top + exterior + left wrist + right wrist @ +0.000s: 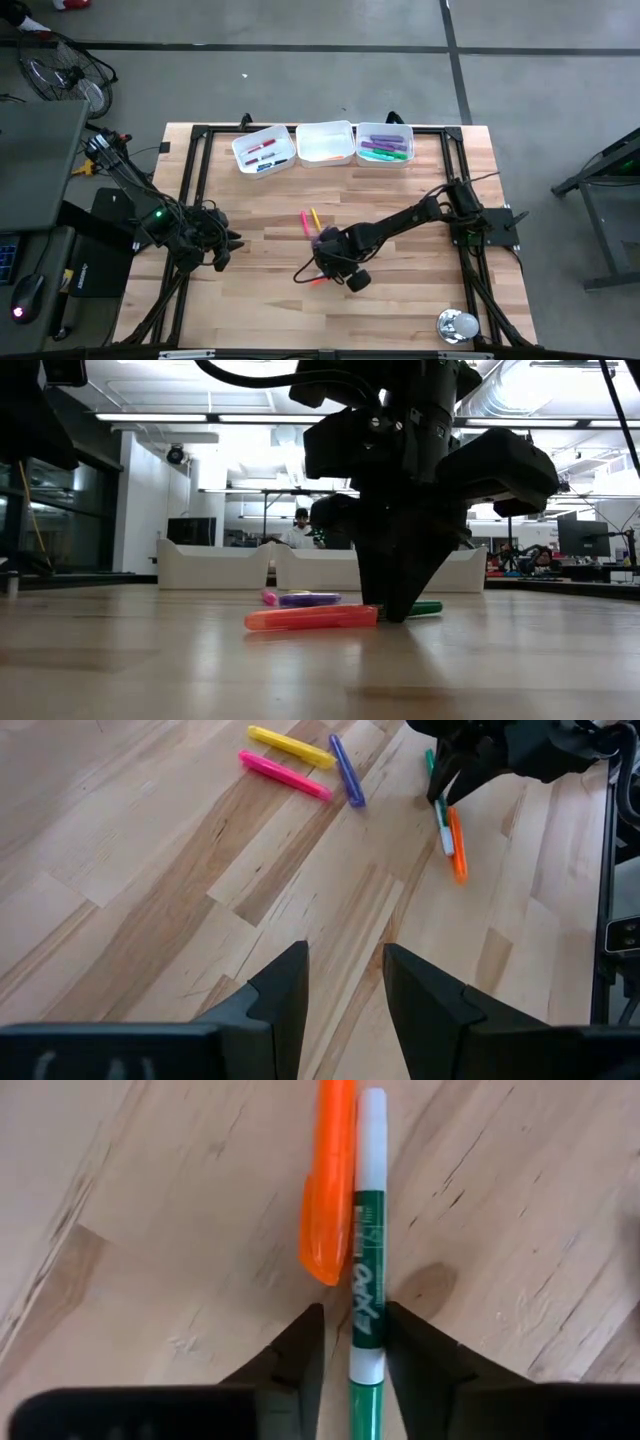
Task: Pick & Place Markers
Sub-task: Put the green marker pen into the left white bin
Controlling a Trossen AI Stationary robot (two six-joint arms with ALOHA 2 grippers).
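**Green marker between my right fingers**

My right end effector [353, 1342] is down at the worktop [400, 210], its two fingers closing around the white-and-green marker [366, 1270], which lies flat between them. The orange marker [331, 1175] lies touching it alongside, outside my fingers. My left end effector [343, 982] hovers well apart, parted around nothing.

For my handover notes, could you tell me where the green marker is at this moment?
The green marker lies on the table between the right gripper's fingers, alongside the orange marker, near the table's middle in the high view.
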